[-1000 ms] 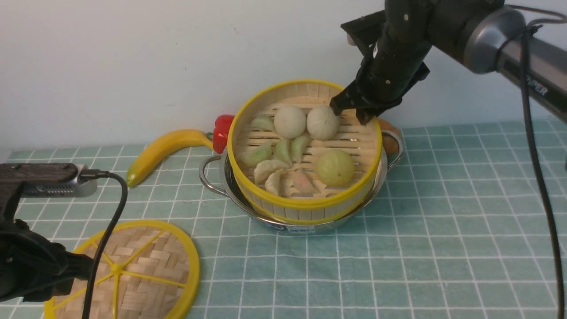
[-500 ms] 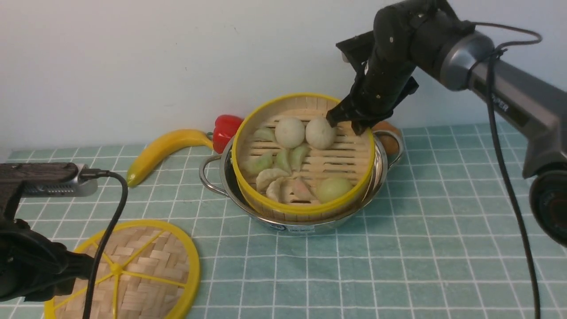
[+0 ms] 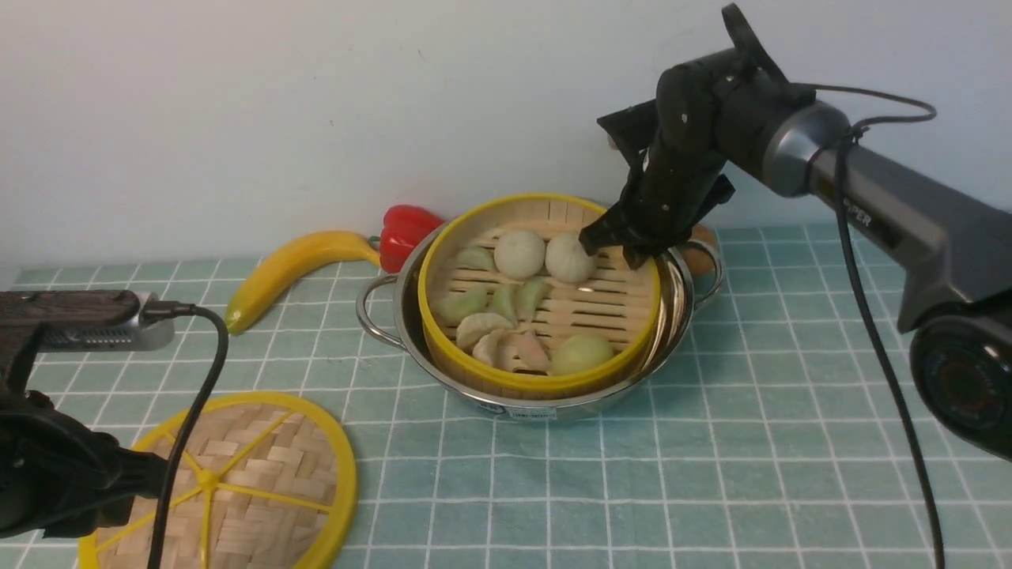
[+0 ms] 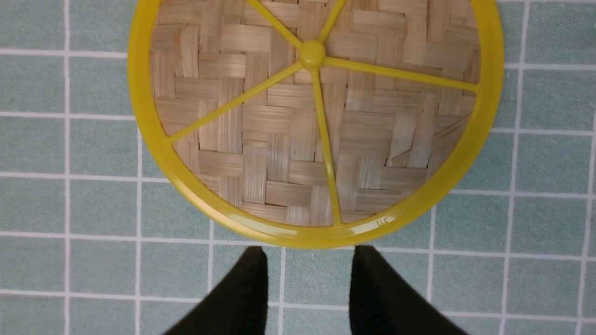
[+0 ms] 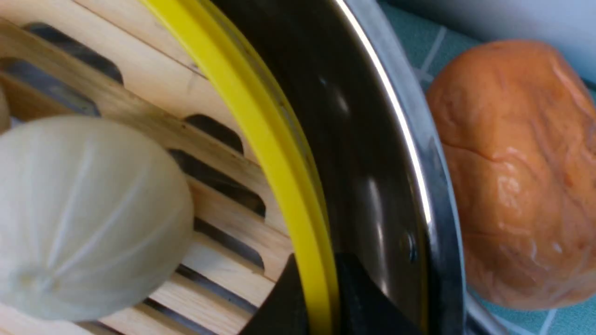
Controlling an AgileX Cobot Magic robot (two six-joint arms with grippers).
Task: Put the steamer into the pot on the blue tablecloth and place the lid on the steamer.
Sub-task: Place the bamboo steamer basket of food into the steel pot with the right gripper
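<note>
Nearest, the lid [image 3: 229,482] lies flat on the blue tablecloth [image 3: 711,474]. The left gripper [image 4: 309,253] is poised just off its rim, jaws spread and empty, apparently ready for the covering step. Further on, the steamer [image 3: 538,383], loaded with buns [image 3: 519,253] and dumplings [image 3: 482,324], sits inside the pot [image 3: 676,300]. The right gripper [image 3: 615,246] pinches the steamer's far rim, one finger either side of the wall, probably to seat it level. A banana [image 3: 292,265] and a red pepper [image 3: 403,229] lie behind.

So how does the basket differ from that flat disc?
The steamer is deep, slatted and holds dumplings; the lid is flat, woven and bare. The steamer sits in the pot, its rim pinched by the right gripper; the lid lies on the tablecloth, ungripped. Both are round bamboo with yellow rims.
</note>
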